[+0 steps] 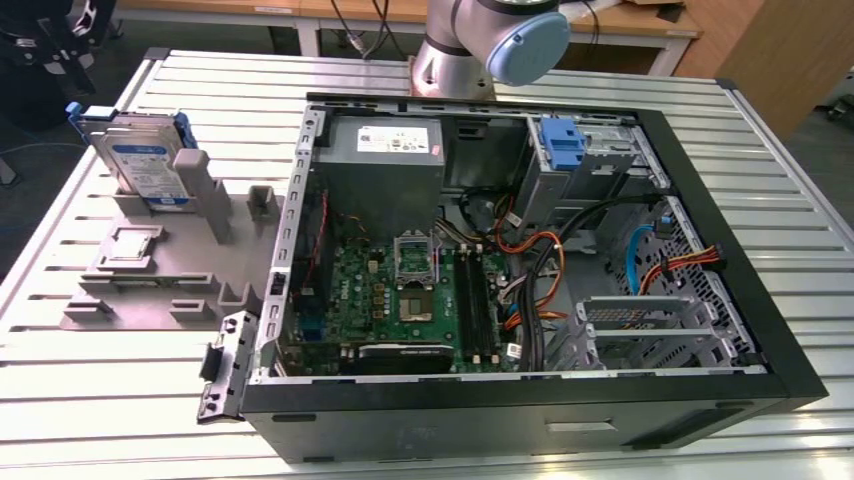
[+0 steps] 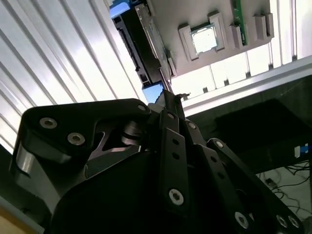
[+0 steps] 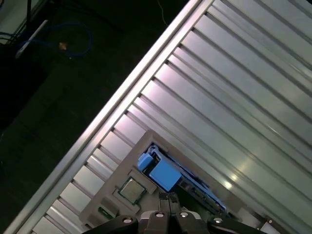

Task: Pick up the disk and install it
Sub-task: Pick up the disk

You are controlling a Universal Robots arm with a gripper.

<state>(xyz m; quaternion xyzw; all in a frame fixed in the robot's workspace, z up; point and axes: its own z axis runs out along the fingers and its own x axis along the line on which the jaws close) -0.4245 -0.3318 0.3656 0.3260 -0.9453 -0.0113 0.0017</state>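
The disk point(image 1: 140, 165) stands on edge in a slot of the grey holder point(image 1: 147, 275), on the exterior view's left. It is silver with a white-and-blue label and a blue bracket. My gripper point(image 1: 64, 62) hangs above it near the table's far corner. In both wrist views I look down past the gripper point(image 2: 170, 100) point(image 3: 168, 197) at the disk's top edge point(image 2: 141, 46) and its blue bracket point(image 3: 165, 174). The fingertips look pressed together with nothing between them.
An open computer case point(image 1: 747, 340) lies on the slatted metal table point(image 1: 801, 200). Inside are a motherboard, cables, a grey power-supply box point(image 1: 387, 145) and a drive bay with an upright blue latch point(image 1: 563, 140). A processor chip point(image 2: 204, 39) sits on the holder. The table edge point(image 3: 97, 131) runs close by.
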